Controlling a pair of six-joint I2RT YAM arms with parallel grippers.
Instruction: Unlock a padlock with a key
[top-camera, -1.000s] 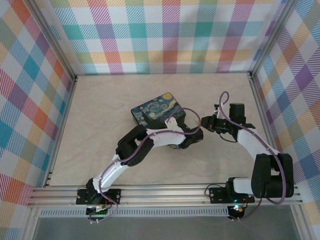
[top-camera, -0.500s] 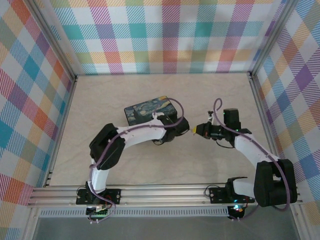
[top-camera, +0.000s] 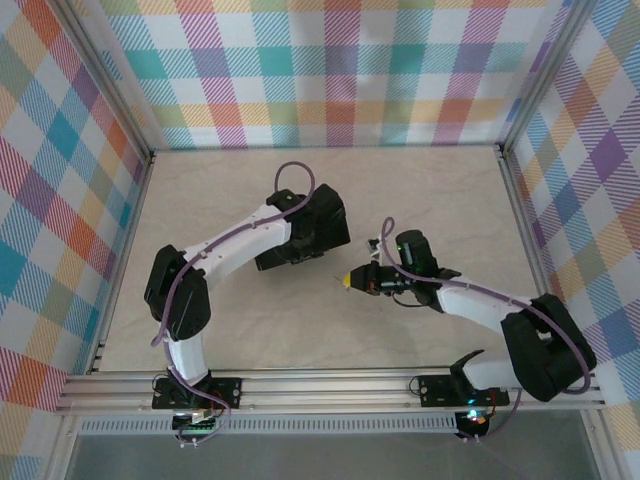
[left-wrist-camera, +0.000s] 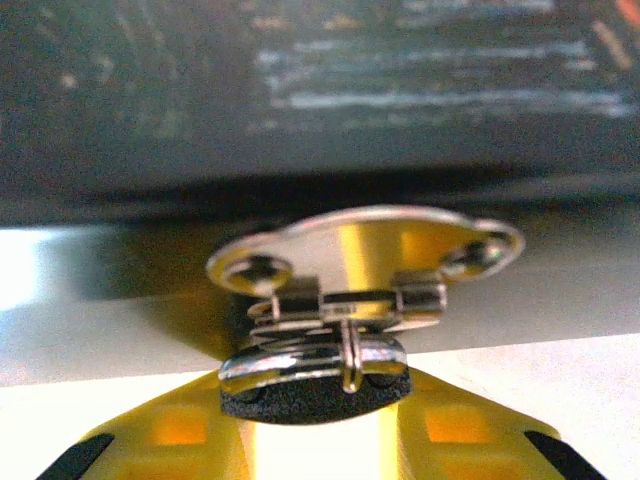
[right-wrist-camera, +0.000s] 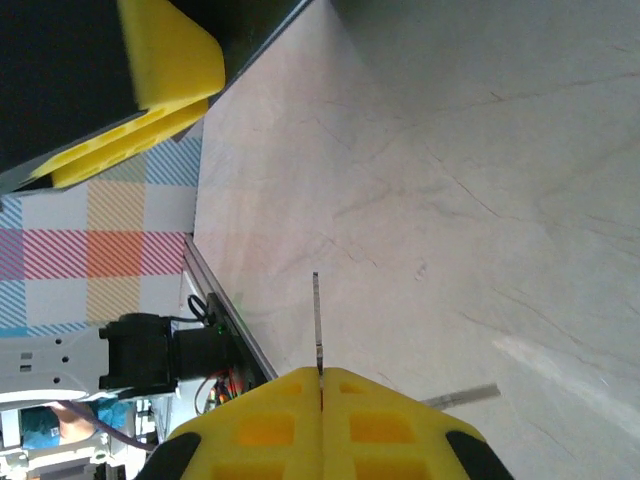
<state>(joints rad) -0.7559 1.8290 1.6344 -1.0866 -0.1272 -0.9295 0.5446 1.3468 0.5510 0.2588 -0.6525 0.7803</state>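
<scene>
Pale marbled tabletop, pastel plaid walls on three sides, aluminium rail along the near edge, even light

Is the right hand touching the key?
Touching. The right wrist view shows the thin key sticking out, pinched inside the shut right hand.

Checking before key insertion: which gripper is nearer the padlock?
Left. The left gripper clasps the padlock at the hasp; the right gripper, holding the key, sits apart.

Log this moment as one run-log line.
left fingers: gripping padlock at clasp of box | right fingers: shut on key, blade out | key: clear of padlock, not inserted | step: unlock pending
</scene>
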